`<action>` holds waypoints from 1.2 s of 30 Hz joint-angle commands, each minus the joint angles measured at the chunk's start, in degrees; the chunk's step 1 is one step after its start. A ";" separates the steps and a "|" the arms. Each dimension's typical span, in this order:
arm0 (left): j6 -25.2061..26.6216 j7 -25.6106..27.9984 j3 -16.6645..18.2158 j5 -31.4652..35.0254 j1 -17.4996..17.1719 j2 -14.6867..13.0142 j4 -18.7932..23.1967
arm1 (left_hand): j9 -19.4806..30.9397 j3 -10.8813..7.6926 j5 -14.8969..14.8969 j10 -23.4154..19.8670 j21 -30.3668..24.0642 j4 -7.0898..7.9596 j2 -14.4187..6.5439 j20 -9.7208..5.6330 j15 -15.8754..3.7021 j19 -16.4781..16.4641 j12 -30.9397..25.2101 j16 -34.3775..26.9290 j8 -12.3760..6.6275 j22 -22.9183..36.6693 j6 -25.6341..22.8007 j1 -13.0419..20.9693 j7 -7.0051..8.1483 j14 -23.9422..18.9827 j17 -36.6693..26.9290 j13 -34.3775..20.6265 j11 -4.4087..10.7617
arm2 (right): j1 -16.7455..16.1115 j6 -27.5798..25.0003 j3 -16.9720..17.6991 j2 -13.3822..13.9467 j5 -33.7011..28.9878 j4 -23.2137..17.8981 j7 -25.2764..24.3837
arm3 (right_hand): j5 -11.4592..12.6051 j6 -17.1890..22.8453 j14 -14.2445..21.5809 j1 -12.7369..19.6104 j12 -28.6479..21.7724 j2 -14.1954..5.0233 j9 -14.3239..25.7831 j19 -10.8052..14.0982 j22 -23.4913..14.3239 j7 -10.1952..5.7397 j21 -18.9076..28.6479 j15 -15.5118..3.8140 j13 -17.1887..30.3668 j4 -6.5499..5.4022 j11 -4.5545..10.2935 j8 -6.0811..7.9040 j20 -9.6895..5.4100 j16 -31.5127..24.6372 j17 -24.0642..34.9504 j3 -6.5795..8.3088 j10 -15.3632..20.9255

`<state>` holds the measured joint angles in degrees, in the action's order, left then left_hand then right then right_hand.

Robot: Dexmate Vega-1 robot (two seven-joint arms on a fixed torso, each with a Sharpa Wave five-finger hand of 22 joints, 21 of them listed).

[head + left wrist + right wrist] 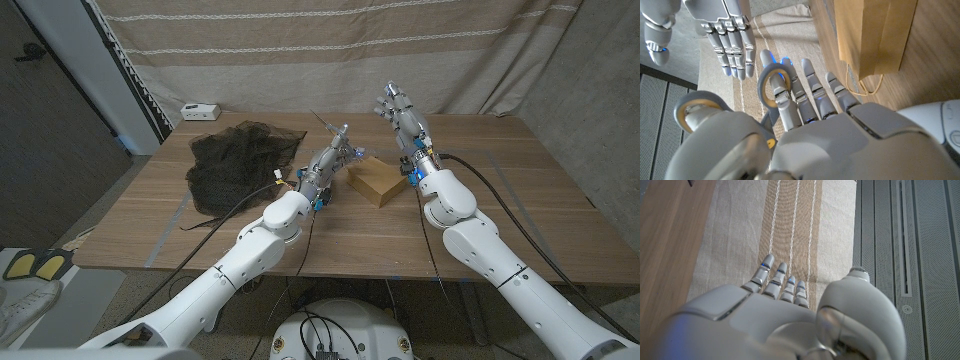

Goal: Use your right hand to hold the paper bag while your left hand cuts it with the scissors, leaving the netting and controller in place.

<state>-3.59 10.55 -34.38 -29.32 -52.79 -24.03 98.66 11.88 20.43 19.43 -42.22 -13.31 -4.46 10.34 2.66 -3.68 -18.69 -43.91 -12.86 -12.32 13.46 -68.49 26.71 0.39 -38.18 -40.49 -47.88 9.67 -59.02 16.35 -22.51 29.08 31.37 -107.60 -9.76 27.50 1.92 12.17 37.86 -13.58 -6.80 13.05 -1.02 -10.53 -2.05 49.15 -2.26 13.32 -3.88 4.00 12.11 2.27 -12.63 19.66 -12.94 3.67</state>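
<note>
A brown paper bag (pixel 378 183) lies on the wooden table (pixel 500 200) at mid-table. Just to its left, my left hand (pixel 325 170) holds grey-handled scissors (pixel 335 135) with the blades pointing up and away. In the left wrist view my fingers (pixel 815 95) pass through a handle ring of the scissors (pixel 761 86), with the paper bag (pixel 872 35) close beside them. My right hand (pixel 402 118) is raised above the far side of the bag with its fingers apart, holding nothing. It appears as the right hand (pixel 725 35) opposite the scissors, and its palm is seen in the right wrist view (pixel 780 315).
Black netting (pixel 240 160) is spread on the table left of my left hand. A small white controller (pixel 200 111) sits at the far left corner behind it. A striped curtain (pixel 330 50) hangs behind the table. Bare tabletop lies to the right of the bag.
</note>
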 commanded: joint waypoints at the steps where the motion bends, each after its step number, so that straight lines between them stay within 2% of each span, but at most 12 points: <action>1: 1.40 -0.72 0.07 0.10 -0.14 -0.86 1.21 | 0.46 0.11 -0.34 -0.80 0.15 0.44 -0.04 0.55 -5.63 -0.11 -0.67 -0.40 -0.83 0.21 0.94 -1.30 -2.68 -0.04 -0.09 -0.09 -0.42 | -0.13 0.11 0.28 -0.27 0.14 0.51 -0.37 | -0.08 -0.19 0.04 -0.58 -0.38 -0.05 0.04 0.01 -0.10 -0.20 -0.21 -1.37 0.03 0.14 0.52 0.18 0.40 -0.45 0.05 -0.26 0.06; 6: 2.92 -1.65 0.26 -1.28 -0.01 -1.36 1.62 | 0.74 0.01 -0.46 0.10 0.10 0.59 -0.07 0.58 -5.59 -0.17 -0.67 -0.50 -0.99 0.23 0.83 -1.97 -2.21 -0.08 -0.12 -0.48 -0.34 | -0.14 0.35 0.42 -0.43 0.04 0.66 -0.63 | -0.09 -0.25 0.02 -0.65 -0.40 -0.08 0.03 -0.03 -0.11 -0.24 -0.30 -1.34 0.02 0.15 0.51 0.16 0.48 -0.45 0.00 -0.28 0.07; 8: 3.13 -1.92 0.26 -1.57 0.04 -1.44 1.59 | 1.02 -0.12 -0.54 2.23 0.09 0.60 -0.10 0.59 -5.18 -0.17 -0.12 -0.30 -1.06 0.22 0.97 -2.40 -0.53 0.61 -0.13 -0.71 -0.58 | -0.14 0.43 0.48 -0.32 0.00 0.70 -0.50 | -0.09 -0.25 0.04 -0.68 -0.41 -0.08 0.03 -0.02 -0.11 -0.22 -0.34 -1.36 0.02 0.15 0.53 0.17 0.45 -0.46 -0.04 -0.30 0.09; 10: 3.13 -2.44 0.27 -2.05 0.08 -1.46 1.45 | 1.18 -0.34 -0.38 7.43 0.05 0.52 -0.33 0.69 -4.61 -0.21 2.65 0.74 -0.96 0.16 1.36 -3.01 0.72 3.78 -0.01 0.97 -0.42 | -0.18 0.37 0.53 -0.28 -0.03 0.62 -0.60 | -0.10 -0.25 0.05 -0.70 -0.40 -0.09 0.03 -0.02 -0.11 -0.23 -0.37 -1.37 0.01 0.16 0.55 0.17 0.47 -0.47 -0.06 -0.30 0.05; 12: 2.43 -2.13 0.29 -1.85 -0.07 -1.11 1.18 | 1.09 -0.37 -0.37 7.28 -0.02 0.49 -0.35 0.65 -4.78 -0.33 2.83 0.53 -0.87 0.15 1.47 -3.12 0.89 3.19 0.18 1.44 -0.25 | -0.22 0.41 0.58 -0.23 -0.03 0.58 -0.57 | -0.10 -0.24 0.01 -0.73 -0.41 -0.09 0.02 -0.03 -0.11 -0.23 -0.39 -1.36 0.01 0.16 0.54 0.18 0.49 -0.45 -0.07 -0.31 0.06; 14: 2.01 -2.05 0.27 -1.73 -0.16 -0.98 1.13 | 1.28 -0.44 -0.33 5.20 -0.28 0.34 -0.38 0.27 -5.31 -0.97 2.69 0.34 -1.13 0.11 1.09 -3.19 -0.75 2.32 0.81 2.56 0.72 | -0.26 0.35 0.61 -0.15 -0.04 0.48 -0.57 | -0.10 -0.22 0.00 -0.77 -0.42 -0.10 0.02 -0.01 -0.11 -0.24 -0.44 -1.40 0.01 0.17 0.51 0.19 0.51 -0.46 -0.11 -0.33 0.07; 16: 1.76 -1.41 0.28 -1.49 -0.36 -0.69 1.18 | 1.43 -0.56 -0.18 2.76 -0.62 0.05 -0.46 -0.32 -6.20 -1.81 2.92 -0.15 -1.32 0.05 0.98 -2.91 -0.97 0.87 1.56 4.03 1.05 | -0.29 0.38 0.64 -0.12 -0.05 0.41 -0.56 | -0.11 -0.27 0.00 -0.80 -0.41 -0.11 0.01 -0.01 -0.11 -0.22 -0.47 -1.37 0.00 0.17 0.68 0.18 0.52 -0.46 -0.14 -0.34 0.04; 23: 1.35 -0.57 0.24 -1.13 -0.64 -0.27 1.36 | 0.48 -0.70 0.48 -8.09 -0.73 -0.98 -0.70 -0.72 -7.87 -2.21 4.48 -2.62 -2.20 -0.17 -1.85 -1.89 1.87 -3.82 2.65 10.35 1.72 | -0.66 0.37 0.86 0.11 -0.34 -0.17 -0.89 | -0.11 -0.27 -0.04 -0.86 -0.41 -0.12 0.01 0.03 -0.11 -0.27 -0.56 -1.36 -0.01 0.20 0.54 0.19 0.53 -0.45 -0.21 -0.36 0.00; 29: 1.15 -0.21 0.29 -1.15 -0.80 -0.01 1.32 | 1.43 -0.82 0.92 -16.78 -0.57 -1.90 -0.89 -0.91 -8.71 -2.40 4.93 -5.21 -2.95 -0.34 -2.70 -0.43 2.51 -7.24 1.69 15.04 1.12 | -0.86 0.40 0.94 0.28 -0.58 -0.49 -0.97 | -0.11 -0.35 -0.06 -0.88 -0.43 -0.13 -0.01 0.04 -0.11 -0.29 -0.68 -1.49 -0.02 0.26 0.58 0.18 0.68 -0.45 -0.30 -0.37 0.02; 33: 1.13 -0.12 0.35 -1.39 -0.96 0.11 1.45 | 1.82 -0.93 1.08 -18.73 -0.51 -2.23 -1.07 -0.99 -8.81 -2.47 4.14 -5.91 -3.22 -0.38 -3.12 0.32 2.13 -7.85 1.11 14.86 1.73 | -1.08 0.40 1.03 0.32 -0.58 -0.77 -1.10 | -0.10 -0.34 -0.04 -0.91 -0.42 -0.13 -0.01 0.02 -0.11 -0.27 -0.75 -1.44 -0.03 0.28 0.61 0.19 0.74 -0.47 -0.34 -0.38 -0.02; 35: 1.15 -0.09 0.29 -1.20 -0.97 0.00 1.50 | 2.22 -1.05 1.27 -18.64 -0.45 -2.53 -1.29 -1.00 -8.83 -2.47 3.07 -6.33 -3.77 -0.39 -4.33 1.17 0.73 -7.72 0.37 13.07 2.02 | -1.16 0.46 1.07 0.34 -0.61 -0.88 -1.12 | -0.10 -0.38 -0.04 -0.91 -0.44 -0.12 -0.02 0.00 -0.11 -0.29 -0.80 -1.47 -0.04 0.30 0.56 0.18 0.78 -0.47 -0.37 -0.39 0.00; 36: 1.20 -0.14 0.30 -1.26 -0.98 -0.04 1.55 | 2.37 -1.07 1.32 -18.50 -0.44 -2.61 -1.34 -1.01 -8.82 -2.51 2.66 -6.57 -3.98 -0.39 -4.78 1.43 0.60 -7.90 0.09 12.34 2.20 | -1.20 0.58 1.08 0.35 -0.66 -0.87 -1.08 | -0.10 -0.38 -0.05 -0.92 -0.44 -0.12 -0.02 0.00 -0.11 -0.27 -0.82 -1.44 -0.04 0.31 0.57 0.18 0.80 -0.47 -0.38 -0.40 -0.01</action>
<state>-2.16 10.00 -34.12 -30.58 -53.45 -24.26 99.97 13.70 19.31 20.37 -54.12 -13.78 -6.59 9.13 1.63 -5.12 -20.78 -39.97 -18.78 -15.68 13.03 -72.16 27.23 1.86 -45.36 -39.62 -33.74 5.03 -59.75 16.67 -21.65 29.19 31.03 -107.89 -10.71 27.50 1.93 12.17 37.40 -13.80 -6.79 13.05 -1.02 -10.53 -2.06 48.51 -2.26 13.32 -3.66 3.99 12.11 2.26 -12.63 19.13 -13.16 3.68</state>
